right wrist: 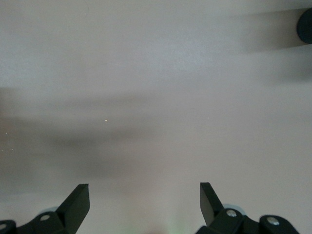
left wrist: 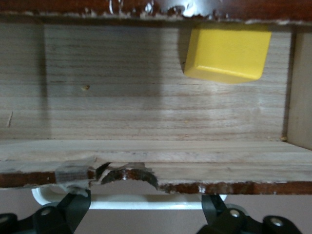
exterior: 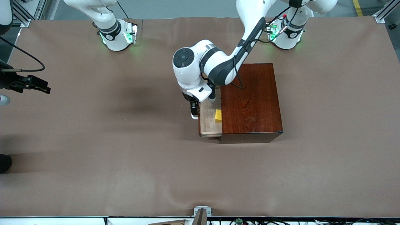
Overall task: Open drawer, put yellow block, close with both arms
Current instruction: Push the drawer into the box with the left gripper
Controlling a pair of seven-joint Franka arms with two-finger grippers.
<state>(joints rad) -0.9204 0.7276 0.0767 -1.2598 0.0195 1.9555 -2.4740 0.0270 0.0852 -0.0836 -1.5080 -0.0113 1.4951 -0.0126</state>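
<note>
The reddish-brown wooden box stands mid-table. Its pale wood drawer is pulled partly out toward the right arm's end. The yellow block lies inside the drawer, close to the box's edge; it also shows in the left wrist view. My left gripper is down at the drawer's front, open, its fingers spread along the white handle without clamping it. My right gripper waits above the table at the right arm's end, open and empty.
The brown table cover is smooth along the edge nearest the camera. A metal bracket sits at that edge. A dark object pokes in at the right arm's end.
</note>
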